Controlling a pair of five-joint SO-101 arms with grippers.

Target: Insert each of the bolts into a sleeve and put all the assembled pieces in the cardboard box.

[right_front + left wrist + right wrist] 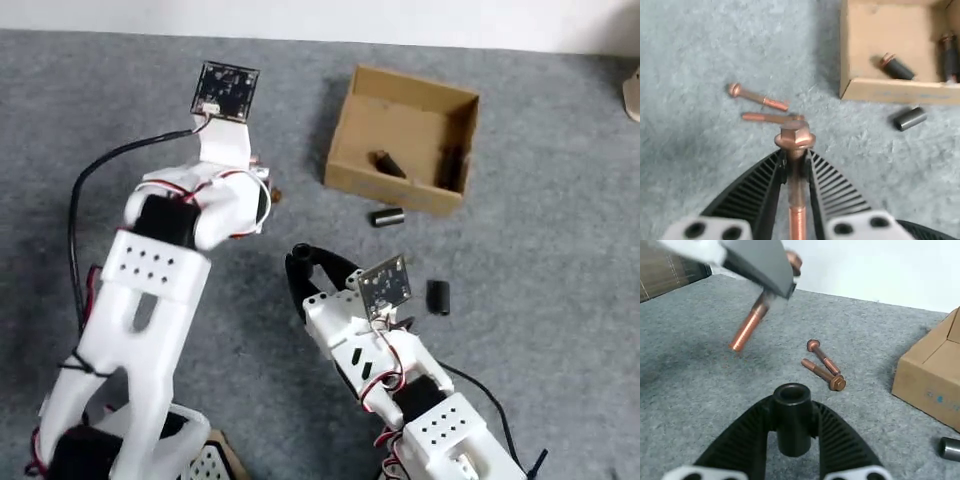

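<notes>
My left gripper (pixel 796 167) is shut on a copper bolt (pixel 796 145), head outward, above the grey carpet. In the right wrist view the same bolt (pixel 751 322) hangs tilted above and beyond my right gripper (pixel 792 432). That gripper is shut on a black sleeve (pixel 791 412), whose open bore faces up. Two loose bolts (pixel 758 97) (pixel 771 118) lie on the carpet just past the held bolt. The cardboard box (pixel 345 140) stands at the back and holds two assembled pieces (pixel 387 164) (pixel 450 160). In the high view my right gripper (pixel 300 265) is at the centre.
Two loose black sleeves lie on the carpet, one (pixel 386 216) just in front of the box and another (pixel 437 297) to the right of the right arm. The left arm's body (pixel 190 215) covers the carpet left of the box.
</notes>
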